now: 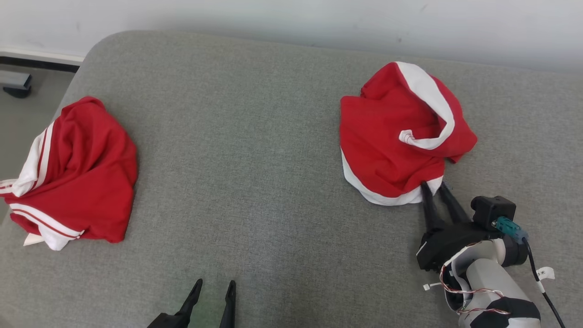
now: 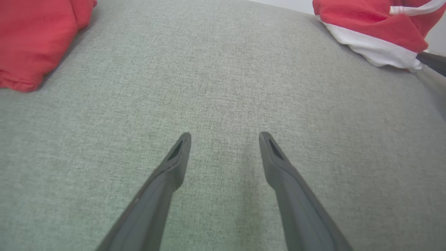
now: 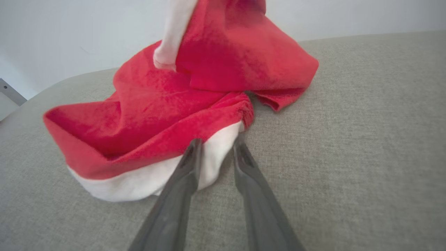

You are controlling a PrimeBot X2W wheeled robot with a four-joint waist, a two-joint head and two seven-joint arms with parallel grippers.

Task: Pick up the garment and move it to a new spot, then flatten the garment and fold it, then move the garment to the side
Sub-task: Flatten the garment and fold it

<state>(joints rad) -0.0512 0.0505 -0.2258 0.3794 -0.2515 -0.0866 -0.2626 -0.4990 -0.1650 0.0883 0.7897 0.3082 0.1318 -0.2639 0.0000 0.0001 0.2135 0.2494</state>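
Observation:
A crumpled red garment (image 1: 391, 136) with white bands lies in a heap at the right of the grey padded surface (image 1: 255, 159). My right gripper (image 1: 435, 187) sits at the heap's near edge. In the right wrist view its fingers stand slightly parted, tips of the right gripper (image 3: 217, 141) on either side of the garment's (image 3: 167, 118) white hem, which rests on the surface. My left gripper (image 1: 215, 284) is open at the bottom middle, well away from the heap. In the left wrist view the left gripper (image 2: 224, 136) has only bare fabric surface between its fingers.
A second red garment with white stripes (image 1: 77, 173) lies bunched at the surface's left edge, also seen as a red garment (image 2: 31, 38) in the left wrist view. A pale wall runs behind. A dark object (image 1: 16, 84) sits on the floor at far left.

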